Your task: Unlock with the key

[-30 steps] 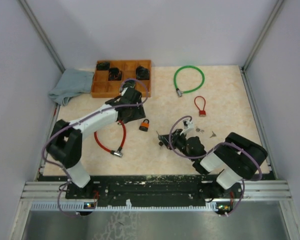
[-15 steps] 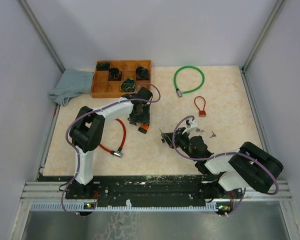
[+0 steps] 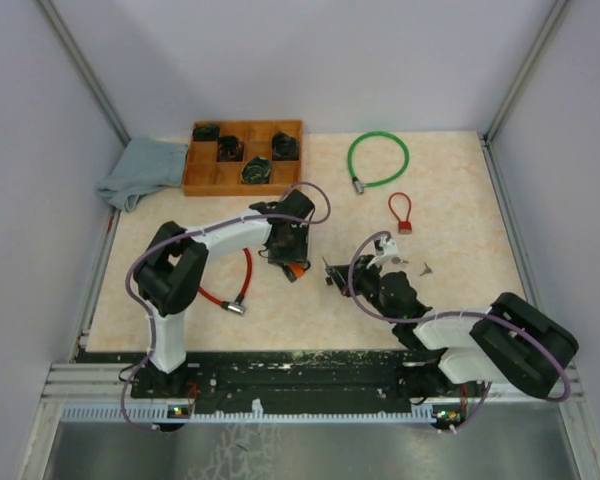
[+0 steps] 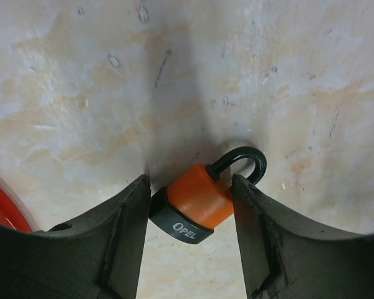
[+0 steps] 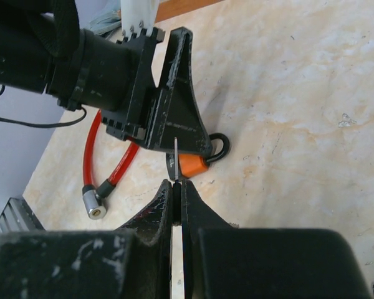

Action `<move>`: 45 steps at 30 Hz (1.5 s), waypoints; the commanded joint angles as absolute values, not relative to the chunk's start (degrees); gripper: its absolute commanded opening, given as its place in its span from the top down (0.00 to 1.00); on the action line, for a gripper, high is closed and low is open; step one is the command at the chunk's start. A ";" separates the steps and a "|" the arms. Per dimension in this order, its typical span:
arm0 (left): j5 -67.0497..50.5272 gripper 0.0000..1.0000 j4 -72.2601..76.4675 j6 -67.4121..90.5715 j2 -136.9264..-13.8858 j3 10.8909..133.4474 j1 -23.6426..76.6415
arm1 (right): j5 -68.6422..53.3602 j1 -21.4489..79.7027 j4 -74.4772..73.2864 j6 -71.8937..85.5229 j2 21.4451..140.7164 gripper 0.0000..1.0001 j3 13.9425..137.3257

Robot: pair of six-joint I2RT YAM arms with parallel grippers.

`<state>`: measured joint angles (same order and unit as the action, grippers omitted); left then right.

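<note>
The orange padlock (image 4: 199, 199) lies on its side on the marble-patterned table (image 3: 460, 200), near the middle and just right of the red cable lock (image 3: 225, 285). Its black shackle curls up and to the right in the left wrist view. The black base carries the word "OPEL" in white capitals, and no other writing can be read.

The left gripper (image 4: 190, 180) is down over the padlock with its fingers spread, one on each side of the body. Both sit close against it, but I cannot tell whether they press on it or only bracket it.

The right gripper (image 5: 176, 184) is low over the table just right of the padlock. Its fingers are pressed together on a key (image 5: 175, 156), which shows edge-on as a thin metal strip pointing toward the padlock. The tip stops short of the lock.

A few loose keys (image 3: 420, 266) lie near the right gripper. A small red cable padlock (image 3: 401, 213) and a looped green cable lock (image 3: 377, 158) lie farther back on the right. At the back left, a wooden compartment tray (image 3: 206, 180) holds several dark locks, with a grey-blue cloth (image 3: 140, 170) touching its left side.
</note>
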<state>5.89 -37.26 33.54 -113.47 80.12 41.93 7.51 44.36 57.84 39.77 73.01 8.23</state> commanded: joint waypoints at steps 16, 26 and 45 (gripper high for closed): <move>-9.58 0.32 -29.09 38.63 -101.85 66.32 45.52 | 12.28 43.77 45.73 36.60 60.47 1.00 7.12; -1.79 0.24 -32.09 40.69 -99.79 66.09 45.44 | 12.08 43.77 38.51 35.32 56.17 1.00 7.39; 8.58 0.25 -42.03 44.88 -112.39 78.34 48.56 | 13.59 43.79 37.34 32.82 53.85 1.00 6.11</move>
